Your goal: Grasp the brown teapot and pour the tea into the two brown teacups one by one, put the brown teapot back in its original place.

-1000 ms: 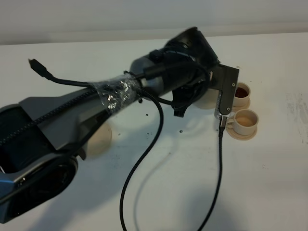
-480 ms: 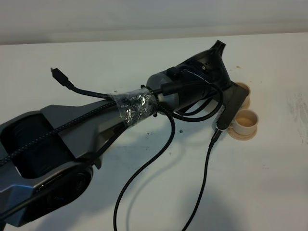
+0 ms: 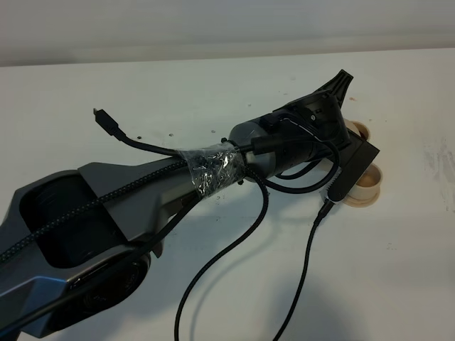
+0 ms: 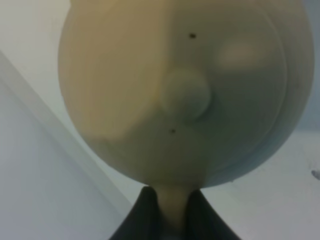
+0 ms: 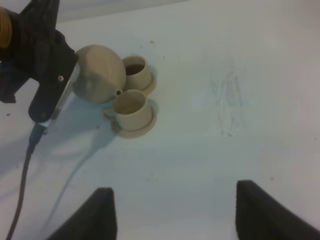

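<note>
The left gripper (image 4: pixel 172 212) is clamped on the handle of the teapot (image 5: pixel 100 74). The pot hangs tilted, its spout at the rim of the nearer cup (image 5: pixel 132 111). The farther cup (image 5: pixel 142 79) holds dark tea (image 5: pixel 133 69). The right gripper (image 5: pixel 175 205) hangs spread wide over the white, scuffed table (image 5: pixel 230 90). A pale wall (image 3: pixel 213 25) lies behind.

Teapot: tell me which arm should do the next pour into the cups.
Left. The left gripper is shut on the teapot by its handle, and the spout is tipped toward the front cup. The right gripper hangs open, holding nothing.
</note>
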Robot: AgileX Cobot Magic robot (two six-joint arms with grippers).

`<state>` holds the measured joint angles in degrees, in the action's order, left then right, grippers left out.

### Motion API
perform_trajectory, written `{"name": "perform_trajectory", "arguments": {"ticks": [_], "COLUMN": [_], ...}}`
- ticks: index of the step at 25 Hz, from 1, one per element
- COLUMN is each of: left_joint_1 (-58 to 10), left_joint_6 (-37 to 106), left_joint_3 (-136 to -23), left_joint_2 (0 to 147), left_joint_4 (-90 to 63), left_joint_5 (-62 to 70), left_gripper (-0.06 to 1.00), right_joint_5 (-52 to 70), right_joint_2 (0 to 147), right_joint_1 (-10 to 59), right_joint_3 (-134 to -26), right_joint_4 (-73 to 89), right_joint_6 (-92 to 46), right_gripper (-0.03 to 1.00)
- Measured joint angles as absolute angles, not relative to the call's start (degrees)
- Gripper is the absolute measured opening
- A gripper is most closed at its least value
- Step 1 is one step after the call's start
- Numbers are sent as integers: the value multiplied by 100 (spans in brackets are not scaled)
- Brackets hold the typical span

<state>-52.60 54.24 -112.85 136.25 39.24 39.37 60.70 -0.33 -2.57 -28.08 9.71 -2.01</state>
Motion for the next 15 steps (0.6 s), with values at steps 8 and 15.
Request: {"name": "perform_trajectory", "arguments": {"ticks": [8, 15], "left_joint_1": [-5337, -5382], "left_joint_6": [5140, 4987], "left_joint_3": [-11285, -11285], "left_joint_2": [13631, 13631], "left_joint_4": [4379, 4751], "left_joint_5": [3844, 3823], "left_gripper": [11, 11], "right_joint_5": [6070, 6070], "right_joint_2": [-33, -33], "right_joint_1": [-257, -257], "right_joint_3": [-2808, -2808], "right_joint_4": [971, 971], "right_joint_6": [-201, -201], "right_gripper": [54, 54]}}
